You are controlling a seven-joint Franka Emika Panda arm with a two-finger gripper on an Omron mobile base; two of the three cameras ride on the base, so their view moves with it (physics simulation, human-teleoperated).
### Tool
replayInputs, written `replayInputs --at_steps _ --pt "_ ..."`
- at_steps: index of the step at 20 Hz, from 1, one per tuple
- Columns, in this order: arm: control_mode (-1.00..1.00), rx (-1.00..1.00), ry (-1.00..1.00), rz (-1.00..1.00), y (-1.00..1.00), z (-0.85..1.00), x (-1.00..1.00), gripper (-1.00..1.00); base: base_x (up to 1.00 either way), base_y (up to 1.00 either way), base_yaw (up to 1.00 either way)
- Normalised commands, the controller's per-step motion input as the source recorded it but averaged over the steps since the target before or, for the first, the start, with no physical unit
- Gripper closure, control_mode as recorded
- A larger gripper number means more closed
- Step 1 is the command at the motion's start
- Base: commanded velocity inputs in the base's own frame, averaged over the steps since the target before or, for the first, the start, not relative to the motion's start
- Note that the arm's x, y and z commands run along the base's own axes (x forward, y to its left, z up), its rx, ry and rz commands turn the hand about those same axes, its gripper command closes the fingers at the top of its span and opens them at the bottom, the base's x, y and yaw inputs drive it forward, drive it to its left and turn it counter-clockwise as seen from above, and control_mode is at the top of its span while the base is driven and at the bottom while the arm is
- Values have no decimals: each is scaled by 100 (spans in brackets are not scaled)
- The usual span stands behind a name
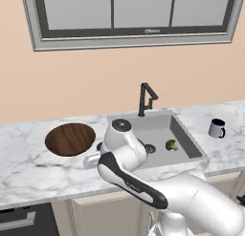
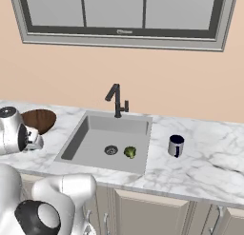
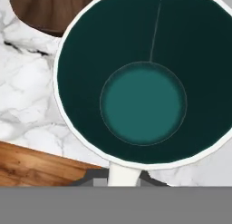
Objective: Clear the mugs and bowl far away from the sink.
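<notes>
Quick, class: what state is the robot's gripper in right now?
Gripper: cannot be told. It is at the handle of the teal-lined mug by the bowl; its fingertips are on both sides of the handle.

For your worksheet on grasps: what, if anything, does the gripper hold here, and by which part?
It cannot be told. The hand looks straight down into the teal-lined mug, and the fingertips show on both sides of its handle.

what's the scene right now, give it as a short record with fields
sink: set in the marble counter, faucet behind it
in sink: broccoli beside the drain
bowl: on the counter left of the sink
dark mug: upright on the counter right of the sink
teal-lined mug: directly under the hand camera, close up, near the bowl
gripper: at the teal-lined mug's handle, fingers visible on both sides of it
window: on the wall above the sink
</notes>
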Motion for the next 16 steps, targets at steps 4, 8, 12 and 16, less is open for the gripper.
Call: replayInputs --at_steps 4,8,12,16 --pt "-100 -8 -7 7 -50 100 -64 100 0 0 0" --pt "-100 -2 -2 1 -99 100 -88 100 0 0 0" --pt "-100 0 5 2 -100 65 -44 100 0 0 0" --pt "-100 -5 7 0 -94 52 -10 100 0 0 0"
